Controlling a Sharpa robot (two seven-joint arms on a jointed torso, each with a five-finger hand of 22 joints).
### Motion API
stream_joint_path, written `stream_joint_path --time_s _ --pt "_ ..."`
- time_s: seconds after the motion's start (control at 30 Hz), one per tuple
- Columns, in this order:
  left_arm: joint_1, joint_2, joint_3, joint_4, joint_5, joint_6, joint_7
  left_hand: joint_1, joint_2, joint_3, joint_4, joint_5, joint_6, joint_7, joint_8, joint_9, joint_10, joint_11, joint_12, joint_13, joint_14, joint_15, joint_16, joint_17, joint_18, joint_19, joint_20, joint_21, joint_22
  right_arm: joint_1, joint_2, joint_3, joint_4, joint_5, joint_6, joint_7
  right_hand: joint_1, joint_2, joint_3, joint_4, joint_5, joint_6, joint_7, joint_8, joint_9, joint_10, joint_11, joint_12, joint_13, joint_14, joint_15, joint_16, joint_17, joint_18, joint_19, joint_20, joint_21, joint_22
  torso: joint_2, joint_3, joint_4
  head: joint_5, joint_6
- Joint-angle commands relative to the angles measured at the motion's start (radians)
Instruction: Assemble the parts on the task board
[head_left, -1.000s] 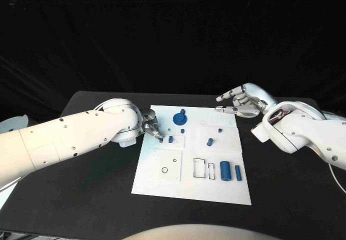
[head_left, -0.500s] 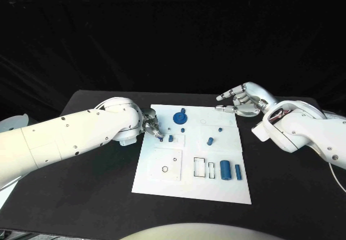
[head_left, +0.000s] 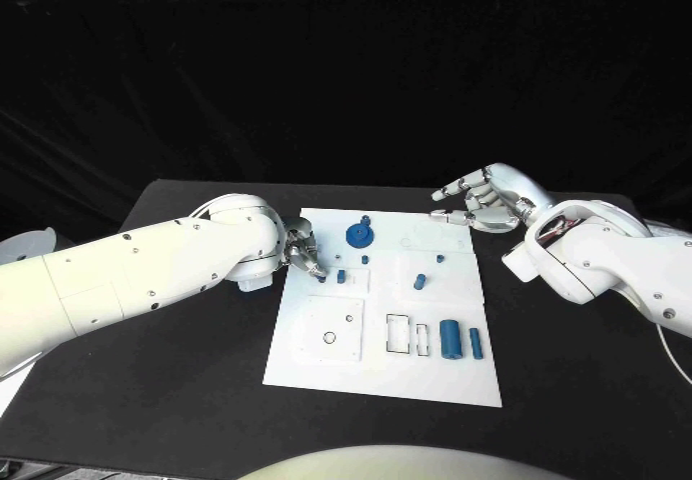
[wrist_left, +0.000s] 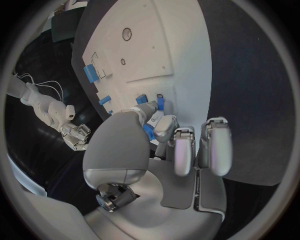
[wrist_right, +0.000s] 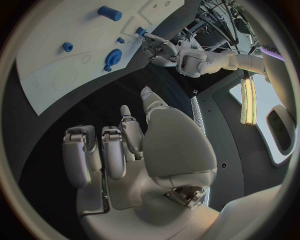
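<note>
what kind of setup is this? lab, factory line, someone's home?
Most likely a robotics lab test bench. A black table in front of dark drapes carries a white task board with small blue parts, and the left hand and right hand work over it.

Left hand (head_left: 303, 252) held still over the task board (head_left: 339, 345), right hand (head_left: 483, 203) still too

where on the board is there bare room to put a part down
Free: the task board near edge, below the two blue cylinders and the rectangular slots. Crowded: the far left area, where the left robot hand works among small blue pegs beside the blue gear.
</note>
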Motion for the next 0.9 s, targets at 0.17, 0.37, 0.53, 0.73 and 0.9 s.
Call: stream_joint_path --time_s 0.17,0.37,0.53,0.73,0.9 --pt "-0.005 -0.002 -0.004 0.004 -0.009 0.050 -0.008 -0.001 -0.014 0.123 -0.113 0.029 0.023 -0.016 0.001 -0.001 0.009 -0.004 -0.006 -0.006 0.105 -0.003 0.003 0.264 -0.008 0.051 -0.004 0.007 0.137 -0.001 0.000 0.000 0.001 -0.003 0.012 0.002 0.000 0.006 -0.007 0.001 0.005 0.005 -0.002 0.000 0.001 -0.005 -0.004 -0.001 0.067 0.098 0.001 -0.004 0.231 -0.005 0.069 0.004 -0.007 0.193 0.000 -0.0003 0.0003 0.001 -0.002" --pt "-0.006 -0.002 -0.004 0.005 -0.009 0.052 -0.010 -0.005 -0.018 0.128 -0.116 0.041 0.026 -0.016 0.001 -0.002 0.010 -0.005 -0.009 -0.009 0.105 -0.004 0.003 0.264 -0.009 0.051 -0.004 0.008 0.139 -0.001 0.000 0.000 0.001 -0.003 0.012 0.002 0.001 0.007 -0.009 0.001 0.006 0.006 -0.002 0.000 0.001 -0.005 -0.004 0.000 0.068 0.098 0.001 -0.004 0.232 -0.005 0.069 0.004 -0.007 0.192 0.000 0.0000 0.0004 0.002 -0.002" --pt "-0.006 -0.001 -0.004 0.005 -0.009 0.052 -0.011 -0.006 -0.019 0.129 -0.117 0.044 0.027 -0.016 0.001 -0.002 0.010 -0.005 -0.010 -0.009 0.105 -0.004 0.003 0.264 -0.009 0.052 -0.004 0.009 0.140 -0.001 0.001 0.000 0.001 -0.003 0.010 0.004 0.001 0.007 -0.009 0.001 0.006 0.006 -0.002 0.000 0.001 -0.005 -0.004 0.000 0.068 0.098 0.001 -0.004 0.232 -0.005 0.069 0.004 -0.007 0.192 0.000 -0.0003 0.0001 0.002 -0.003" --pt "-0.006 0.004 -0.004 0.000 -0.009 0.059 -0.012 -0.006 -0.019 0.129 -0.117 0.044 0.027 -0.016 0.001 -0.002 0.010 -0.005 -0.010 -0.009 0.105 -0.004 0.003 0.264 -0.009 0.052 -0.004 0.009 0.140 -0.001 0.001 0.000 0.001 -0.004 0.009 0.004 0.001 0.007 -0.009 0.001 0.006 0.006 -0.002 0.000 0.001 -0.005 -0.004 0.000 0.068 0.098 0.001 -0.004 0.232 -0.005 0.069 0.004 -0.007 0.192 0.000 0.0006 0.0003 0.004 -0.003" --pt "-0.006 0.012 -0.006 -0.009 -0.007 0.072 -0.014 -0.007 -0.019 0.129 -0.117 0.046 0.027 -0.016 0.001 -0.002 0.011 -0.005 -0.009 -0.009 0.105 -0.004 0.003 0.264 -0.009 0.052 -0.004 0.010 0.141 -0.001 0.002 0.000 0.001 -0.004 0.009 0.004 0.001 0.007 -0.009 0.001 0.006 0.006 -0.002 0.000 0.001 -0.005 -0.004 0.000 0.068 0.098 0.001 -0.004 0.232 -0.005 0.069 0.004 -0.007 0.192 0.000 0.0000 -0.0004 0.005 -0.004"
